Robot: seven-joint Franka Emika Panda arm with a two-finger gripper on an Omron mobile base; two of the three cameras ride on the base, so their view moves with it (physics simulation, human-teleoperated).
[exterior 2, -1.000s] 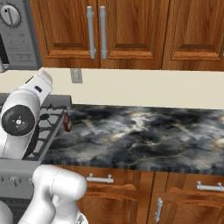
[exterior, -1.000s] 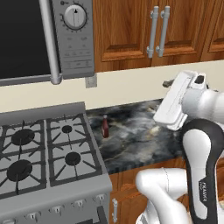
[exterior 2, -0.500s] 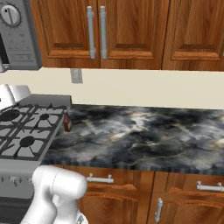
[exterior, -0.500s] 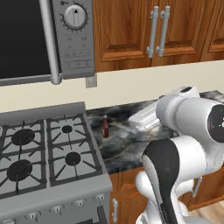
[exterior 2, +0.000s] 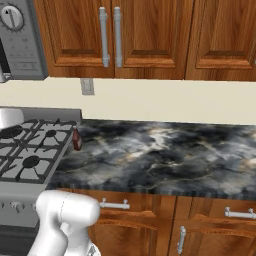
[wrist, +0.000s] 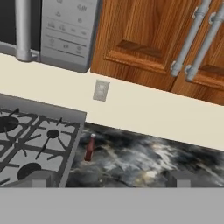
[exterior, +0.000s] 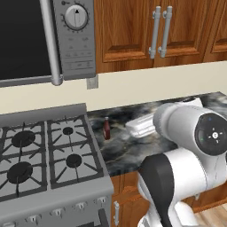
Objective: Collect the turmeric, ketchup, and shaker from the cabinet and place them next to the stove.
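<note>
Since a second ago the arm has swung down and back from over the counter, with the ketchup still standing where it was. In the left base view it stands upright on the dark marble counter, just beside the stove. The right base view shows the same bottle at the range's edge, under the shut cabinet. In the hand view the gripper hangs open and empty, well back from the bottle. Ketchup looks delivered; turmeric and shaker likely remain.
</note>
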